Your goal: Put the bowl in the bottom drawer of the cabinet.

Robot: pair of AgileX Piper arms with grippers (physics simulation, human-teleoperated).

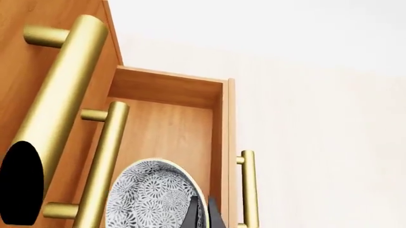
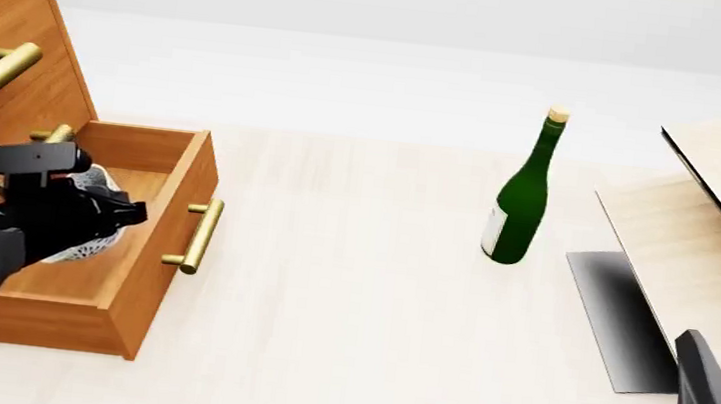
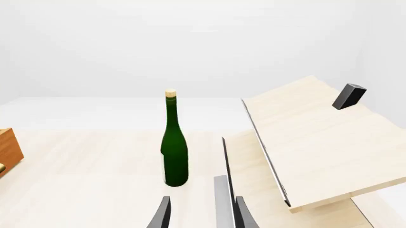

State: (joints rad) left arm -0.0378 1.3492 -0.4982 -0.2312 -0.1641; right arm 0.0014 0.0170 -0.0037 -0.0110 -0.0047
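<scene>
Left gripper point(image 2: 91, 209), jaws gripping the bowl point(image 1: 152, 197) by its rim, hangs over the open bottom drawer point(image 2: 128, 238) for release; right gripper point(image 3: 199, 213) idles near right, narrowly parted.

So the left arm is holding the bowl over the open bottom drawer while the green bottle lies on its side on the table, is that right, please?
Not quite: the green bottle stands upright on the table, as the front view shows. The rest holds: the left gripper has the bowl over the open bottom drawer, its jaws shut on the rim.
</scene>
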